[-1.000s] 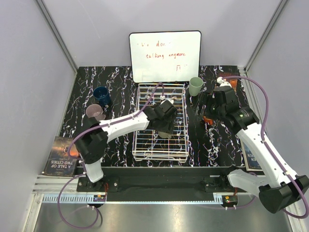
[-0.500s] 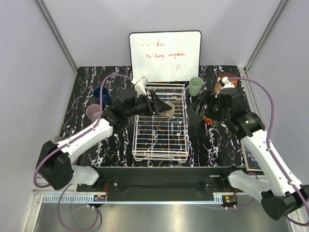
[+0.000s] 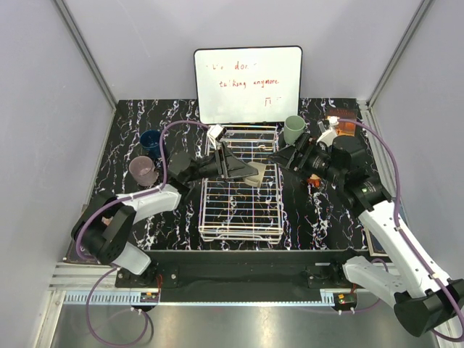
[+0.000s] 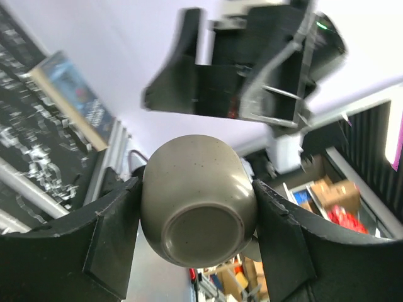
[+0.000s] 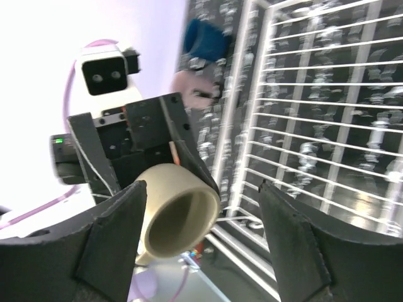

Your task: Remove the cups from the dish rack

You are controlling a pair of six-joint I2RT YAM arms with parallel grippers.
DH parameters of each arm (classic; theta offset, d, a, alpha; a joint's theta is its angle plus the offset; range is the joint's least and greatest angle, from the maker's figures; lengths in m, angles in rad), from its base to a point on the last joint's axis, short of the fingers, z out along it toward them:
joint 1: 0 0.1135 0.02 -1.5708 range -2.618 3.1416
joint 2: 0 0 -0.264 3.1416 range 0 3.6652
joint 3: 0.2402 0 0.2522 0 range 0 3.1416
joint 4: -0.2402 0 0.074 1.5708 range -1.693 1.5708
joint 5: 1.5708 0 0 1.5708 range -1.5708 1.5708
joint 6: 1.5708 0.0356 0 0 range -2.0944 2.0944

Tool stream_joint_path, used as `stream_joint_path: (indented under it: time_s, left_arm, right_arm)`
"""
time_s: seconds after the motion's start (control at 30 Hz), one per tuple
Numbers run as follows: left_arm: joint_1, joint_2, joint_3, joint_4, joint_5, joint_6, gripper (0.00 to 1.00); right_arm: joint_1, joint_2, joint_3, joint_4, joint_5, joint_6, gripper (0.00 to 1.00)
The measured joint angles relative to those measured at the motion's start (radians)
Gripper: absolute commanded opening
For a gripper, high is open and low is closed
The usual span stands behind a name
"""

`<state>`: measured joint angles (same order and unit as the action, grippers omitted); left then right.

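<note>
My left gripper is shut on the taupe mug and holds it on its side above the white wire dish rack. In the left wrist view the mug's base faces the camera between my fingers. My right gripper is open just right of the mug. In the right wrist view the mug's mouth faces it, between its spread fingers. The dark blue mug and pink-lilac mug stand left of the rack, the mint green mug at its back right. A sliver of the orange-red mug shows under my right arm.
A whiteboard with red writing stands behind the rack. A book lies at the front left, another at the right edge under my right arm. An orange item sits at the back right corner.
My left gripper has lifted the taupe mug off the rack and turned it sideways towards the right arm. My right gripper has swung left from the orange-red mug to face it.
</note>
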<state>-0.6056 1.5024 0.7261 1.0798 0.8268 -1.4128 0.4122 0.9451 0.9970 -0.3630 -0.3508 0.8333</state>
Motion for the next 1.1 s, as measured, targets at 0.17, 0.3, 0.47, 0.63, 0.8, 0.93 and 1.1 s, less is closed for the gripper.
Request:
stream_joint_path:
  time_s: [0.17,0.3,0.47,0.63,0.8,0.93,1.1]
  left_arm:
    - [0.000,0.001,0.000,0.086,0.036,-0.032,0.00]
    - [0.000,0.006,0.001,0.088,0.041,-0.030,0.00]
    - [0.000,0.000,0.001,-0.019,0.016,0.057,0.00]
    - [0.000,-0.048,0.020,-0.239,-0.071,0.200,0.00]
    - [0.000,-0.061,0.068,-0.312,-0.130,0.273,0.00]
    - [0.000,-0.061,0.076,-0.316,-0.154,0.283,0.00]
    - [0.000,-0.061,0.077,-0.313,-0.156,0.278,0.00]
  right_arm:
    - [0.000,0.009,-0.005,0.103,-0.094,0.065,0.66]
    - [0.000,0.014,-0.005,0.160,-0.142,0.099,0.64]
    - [0.000,0.017,-0.005,0.184,-0.172,0.117,0.66]
    - [0.000,0.017,-0.005,0.187,-0.186,0.120,0.67]
    - [0.000,0.017,-0.005,0.187,-0.194,0.126,0.67]
    - [0.000,0.019,-0.005,0.187,-0.200,0.129,0.67]
    - [0.000,0.029,-0.005,0.187,-0.216,0.129,0.68]
